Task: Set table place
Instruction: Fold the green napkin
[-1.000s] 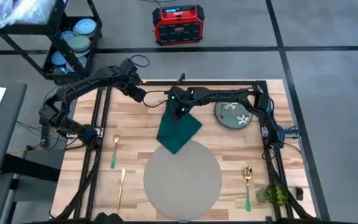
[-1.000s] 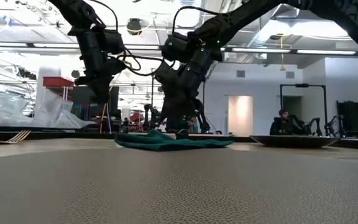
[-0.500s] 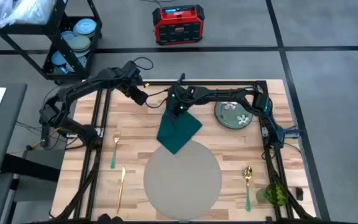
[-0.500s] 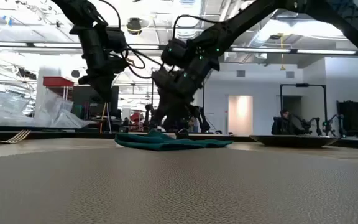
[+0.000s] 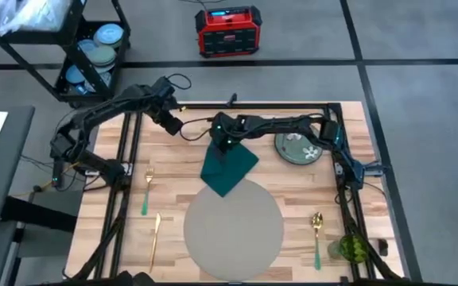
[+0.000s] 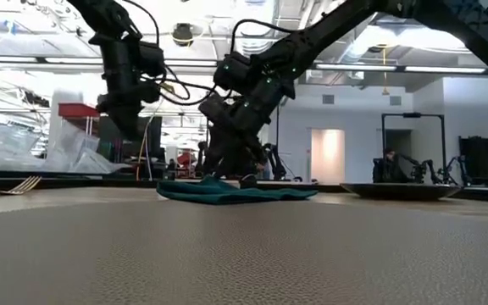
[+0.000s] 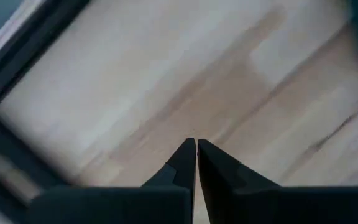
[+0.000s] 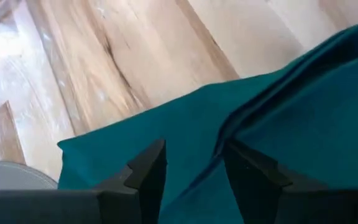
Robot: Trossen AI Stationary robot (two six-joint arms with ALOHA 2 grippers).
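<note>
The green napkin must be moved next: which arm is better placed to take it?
The right. Its claw is open directly above the green napkin; the left claw is shut over bare table beside it.

No legible text, label, brand, number or sign appears in any view. The red and black box (image 5: 227,30) on the floor, upper centre of the high view, carries a small lit panel whose characters are too small to read.

You can't see the far corner of the napkin (image 5: 227,165); the right gripper (image 5: 223,144) covers it. The napkin's near corner lies on top of the placemat.
</note>
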